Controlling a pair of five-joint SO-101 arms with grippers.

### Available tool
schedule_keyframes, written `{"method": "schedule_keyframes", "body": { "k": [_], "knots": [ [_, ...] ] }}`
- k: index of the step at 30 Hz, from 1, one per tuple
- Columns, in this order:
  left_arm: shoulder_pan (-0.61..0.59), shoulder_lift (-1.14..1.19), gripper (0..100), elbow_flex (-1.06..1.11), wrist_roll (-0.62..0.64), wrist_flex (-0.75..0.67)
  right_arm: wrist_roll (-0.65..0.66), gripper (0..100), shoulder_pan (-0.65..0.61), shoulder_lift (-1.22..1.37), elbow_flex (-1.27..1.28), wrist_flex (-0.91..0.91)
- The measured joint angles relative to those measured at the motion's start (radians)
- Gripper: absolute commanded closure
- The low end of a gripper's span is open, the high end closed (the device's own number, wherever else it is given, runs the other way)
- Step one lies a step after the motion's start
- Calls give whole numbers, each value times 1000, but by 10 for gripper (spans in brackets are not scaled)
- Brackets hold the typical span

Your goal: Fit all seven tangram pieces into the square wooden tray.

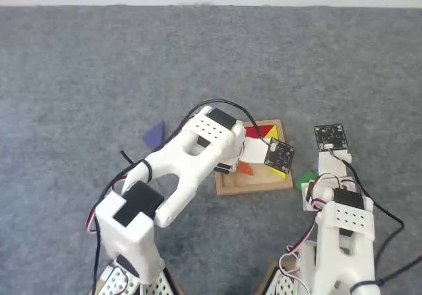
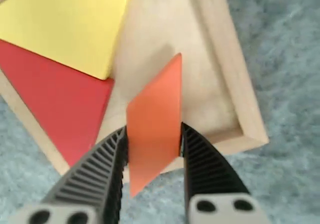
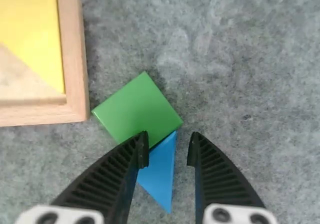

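Your left gripper [image 2: 152, 134] pinches the orange piece [image 2: 155, 108] over bare tray [image 2: 240, 83] wood, by the red piece [image 2: 55, 108]. Your right gripper [image 3: 167, 136] spreads over the blue triangle [image 3: 160, 176].

**One overhead, two wrist close-ups**

High camera is looking down from far above over the table [image 1: 79, 77] and wooden tray [image 1: 254, 188]. Left wrist camera is pointing past left gripper [image 2: 153, 131], very close into the tray. Right wrist camera is facing down past right gripper [image 3: 168, 139], close on the table, catching the tray's corner.
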Motion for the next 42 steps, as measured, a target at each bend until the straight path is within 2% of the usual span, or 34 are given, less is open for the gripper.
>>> {"method": "schedule_keyframes", "body": {
  "k": [23, 25, 27, 29, 33, 36, 38, 42],
  "knots": [
    [-61, 12, 985, -78, 37, 57, 0, 854, 0, 0, 0, 0],
    [-78, 12, 985, -78, 77, 57, 0, 854, 0, 0, 0, 0],
    [-104, 12, 986, -78, 195, 57, 0, 854, 0, 0, 0, 0],
    [-144, 12, 986, -81, 367, 63, 0, 854, 0, 0, 0, 0],
    [-262, 12, 986, -107, 825, 84, 0, 854, 0, 0, 0, 0],
    [-308, 12, 986, -112, 1119, 84, 0, 854, 0, 0, 0, 0],
    [-308, 12, 986, -112, 1246, 89, 0, 854, 0, 0, 0, 0],
    [-307, 12, 986, -112, 1405, 91, 0, 854, 0, 0, 0, 0]
  ]
}}
